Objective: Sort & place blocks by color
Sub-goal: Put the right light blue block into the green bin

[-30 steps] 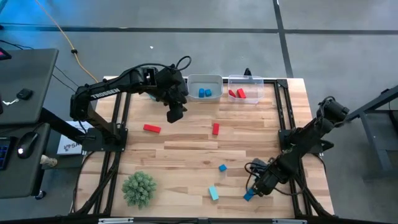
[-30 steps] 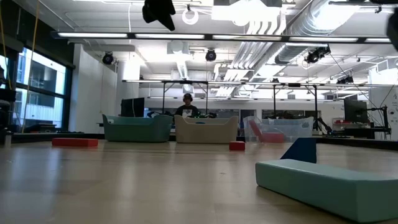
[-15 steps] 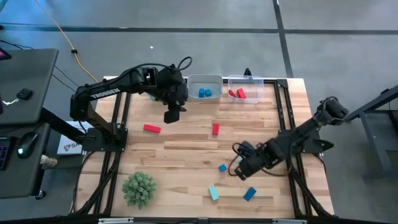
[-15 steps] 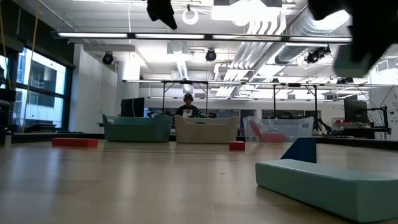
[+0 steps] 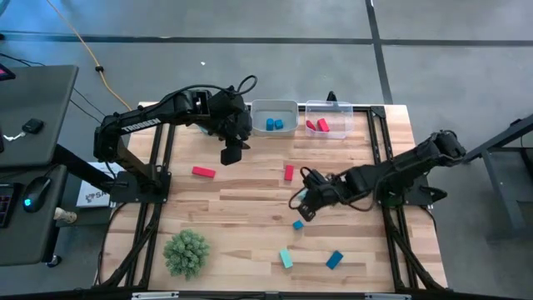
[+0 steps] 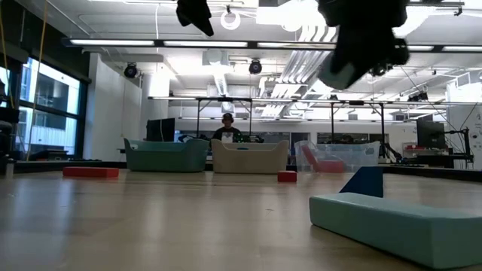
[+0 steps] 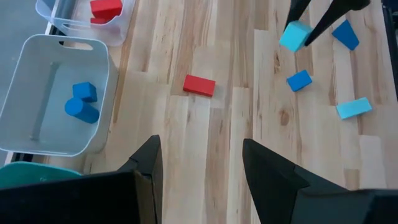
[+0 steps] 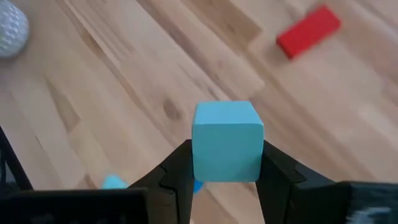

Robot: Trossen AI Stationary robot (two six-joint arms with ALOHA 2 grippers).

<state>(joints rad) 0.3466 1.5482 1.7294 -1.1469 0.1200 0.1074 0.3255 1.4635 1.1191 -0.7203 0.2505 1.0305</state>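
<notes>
I count two red blocks (image 5: 203,172), three blue-teal ones loose on the table (image 5: 250,212); right gripper (image 8: 226,171) clamps a teal cube (image 8: 226,140), left gripper (image 7: 200,167) spread empty.

A robotics lab: exposed ceiling ducts (image 6: 354,30), strip lighting, metal rig frames (image 6: 248,105) and a person at a workstation (image 6: 227,129).

Overhead, table-level and two wrist views, all sharing the table (image 5: 250,208).

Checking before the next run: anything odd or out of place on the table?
Only the green spiky ball near the front left corner: it isn't a block. Blocks lie flat, bins upright. Right tool holds a light teal cube squarely.
</notes>
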